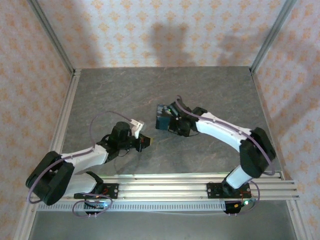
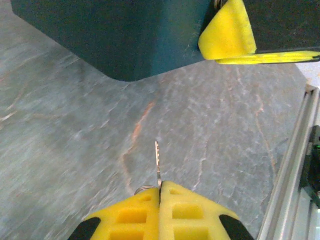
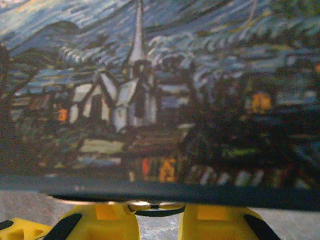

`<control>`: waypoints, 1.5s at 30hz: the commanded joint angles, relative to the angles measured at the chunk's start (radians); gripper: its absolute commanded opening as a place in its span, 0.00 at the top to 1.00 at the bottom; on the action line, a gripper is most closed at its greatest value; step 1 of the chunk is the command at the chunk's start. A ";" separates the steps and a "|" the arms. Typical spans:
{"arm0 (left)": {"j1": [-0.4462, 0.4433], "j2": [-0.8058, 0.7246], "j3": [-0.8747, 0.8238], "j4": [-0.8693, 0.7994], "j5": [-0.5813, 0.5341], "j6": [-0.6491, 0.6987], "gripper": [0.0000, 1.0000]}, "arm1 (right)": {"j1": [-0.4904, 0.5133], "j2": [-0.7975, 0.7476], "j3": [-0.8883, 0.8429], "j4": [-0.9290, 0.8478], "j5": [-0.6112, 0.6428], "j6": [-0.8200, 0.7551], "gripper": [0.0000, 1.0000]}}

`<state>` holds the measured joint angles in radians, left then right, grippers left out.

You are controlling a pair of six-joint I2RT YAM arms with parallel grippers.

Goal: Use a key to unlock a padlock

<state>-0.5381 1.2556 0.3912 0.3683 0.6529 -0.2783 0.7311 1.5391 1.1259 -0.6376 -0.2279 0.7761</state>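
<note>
In the left wrist view my left gripper (image 2: 160,187) is shut on the key (image 2: 158,159). Its slim toothed blade sticks out forward over the table, and its wire ring (image 2: 141,189) shows beside the left finger. From above, the left gripper (image 1: 146,143) sits a short way left of and nearer than the blue box (image 1: 162,119). My right gripper (image 1: 173,124) is at the box's right side. In the right wrist view the padlock (image 3: 154,207), a brass-coloured disc with a dark rim, sits between the yellow fingers of the right gripper (image 3: 157,212), just under the box's edge. Most of the padlock is hidden.
The painted box (image 3: 150,100) stands close in front of the right wrist camera, and its dark side (image 2: 125,40) lies ahead of the key. A yellow finger (image 2: 227,35) of the right gripper rests against it. An aluminium rail (image 1: 190,187) runs along the near edge, and patterned walls enclose the grey table (image 1: 115,90).
</note>
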 commanded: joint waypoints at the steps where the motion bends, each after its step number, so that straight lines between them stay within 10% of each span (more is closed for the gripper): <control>1: -0.041 0.058 0.062 0.119 0.028 0.020 1.00 | -0.007 -0.099 -0.047 0.022 0.049 0.104 1.00; 45: -0.058 0.432 0.154 0.757 0.247 -0.326 1.00 | -0.217 -0.100 -0.027 0.057 -0.381 0.052 1.00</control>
<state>-0.6170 1.6756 0.5270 1.0306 0.8616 -0.5617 0.5198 1.4502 1.0962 -0.6121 -0.5915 0.8608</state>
